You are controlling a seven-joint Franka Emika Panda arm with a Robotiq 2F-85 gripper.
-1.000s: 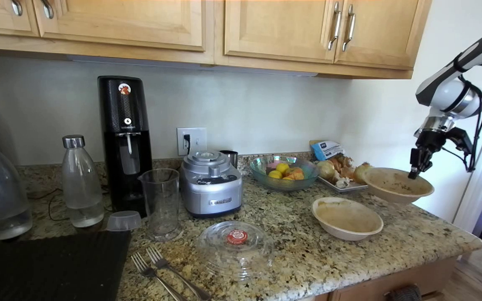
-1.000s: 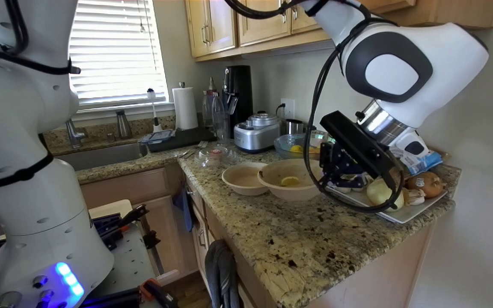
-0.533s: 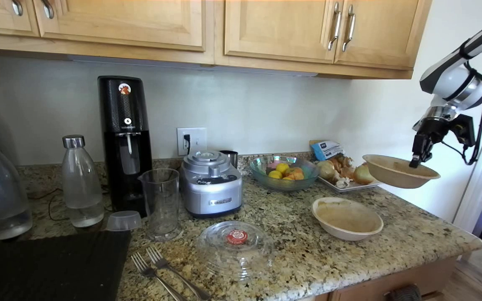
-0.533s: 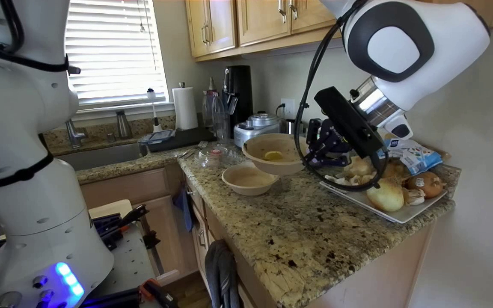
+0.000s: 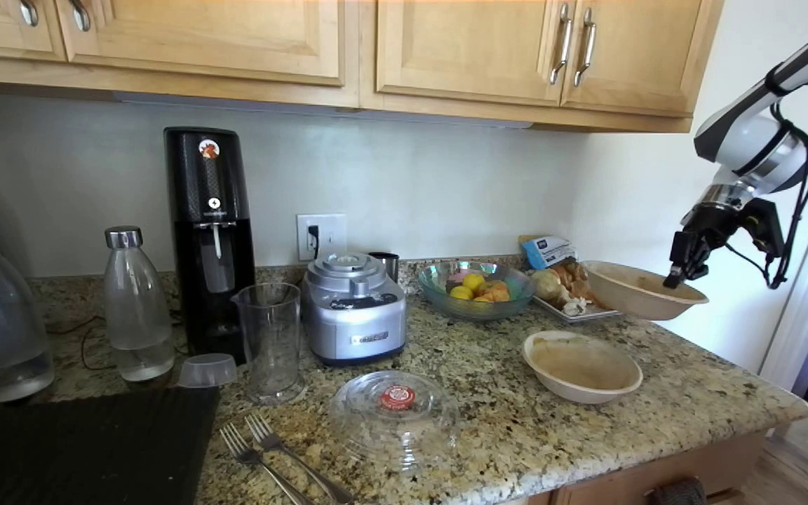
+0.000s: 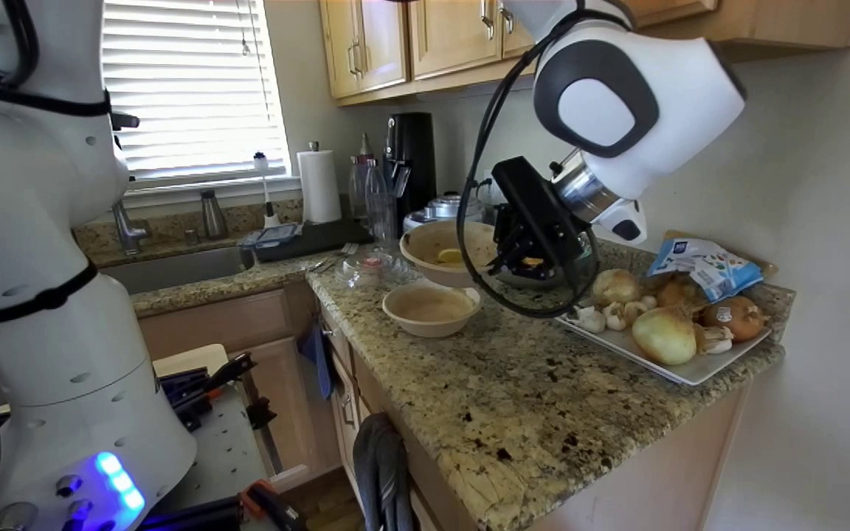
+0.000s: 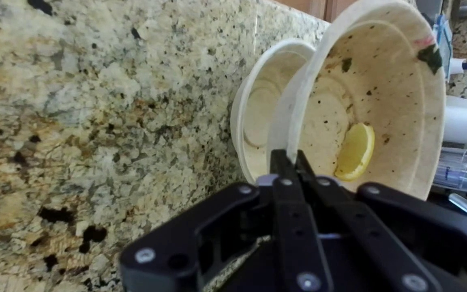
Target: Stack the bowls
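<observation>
One beige bowl stands upright on the counter; it also shows in an exterior view and in the wrist view. My gripper is shut on the rim of the second beige bowl, with one finger inside and one outside. This held bowl hangs above the counter, slightly tilted, in both exterior views. It holds a lemon wedge and dark food bits. In the wrist view it covers part of the standing bowl. In an exterior view it appears up and behind the standing bowl.
A tray of onions and garlic stands at the counter's end. A glass bowl of fruit, a food processor and a clear lid with a red sticker stand nearby. Two forks lie at the front.
My gripper has lifted the held bowl off its low position and carried it leftward in both exterior views, closer to the standing bowl. The standing bowl has not moved.
</observation>
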